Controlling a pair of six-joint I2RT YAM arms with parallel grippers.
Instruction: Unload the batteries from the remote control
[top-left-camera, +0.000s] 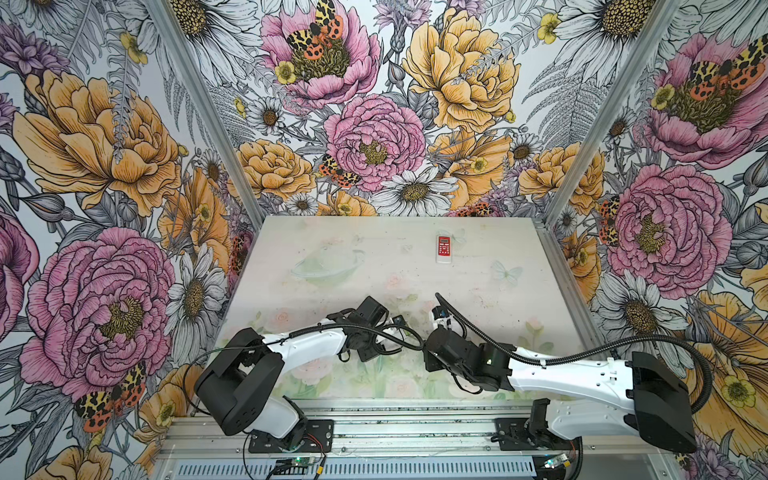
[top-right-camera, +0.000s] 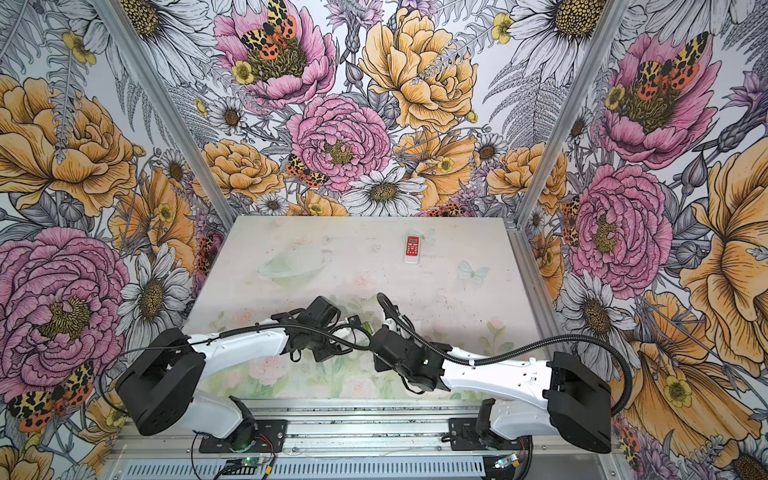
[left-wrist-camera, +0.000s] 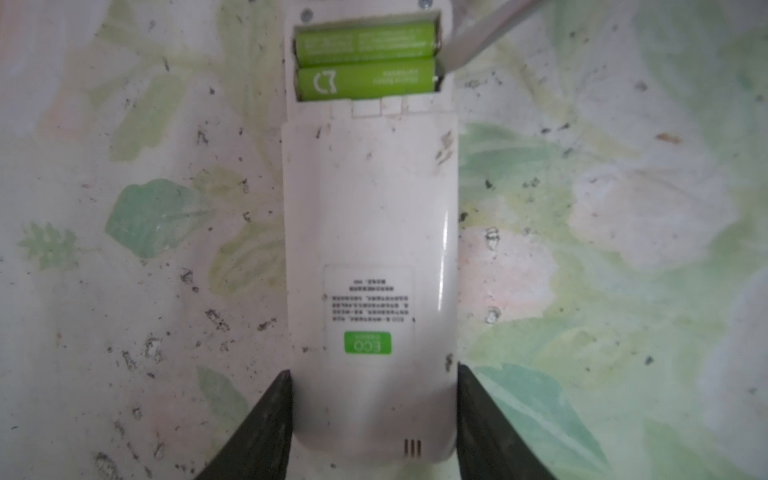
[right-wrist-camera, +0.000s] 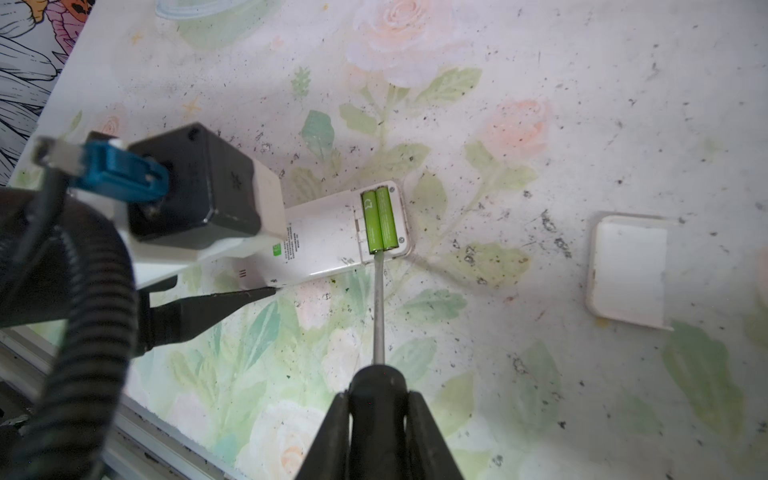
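Here, two light green cylindrical batteries (left-wrist-camera: 365, 81) lie side by side in the open compartment at one end of a white plastic remote control (left-wrist-camera: 370, 216). It rests face down on the table (right-wrist-camera: 540, 374), and in both top views it sits low in the middle of the frame, between the wrists. The left tool (left-wrist-camera: 372, 372) is clamped across the remote's other end. The right tool (right-wrist-camera: 378, 395) is closed on the black handle of a steel-shafted screwdriver (right-wrist-camera: 378, 307), whose tip meets the battery ends at the compartment wall. To pry well, I judge the tip should slip under one end and lever gently upward while the left grip pins the body flat. Too much force could flick the battery away. A flat white plastic battery cover (right-wrist-camera: 627, 270) lies well apart, and a red-faced remote (top-left-camera: 444, 248) sits just right of centre in a top view.
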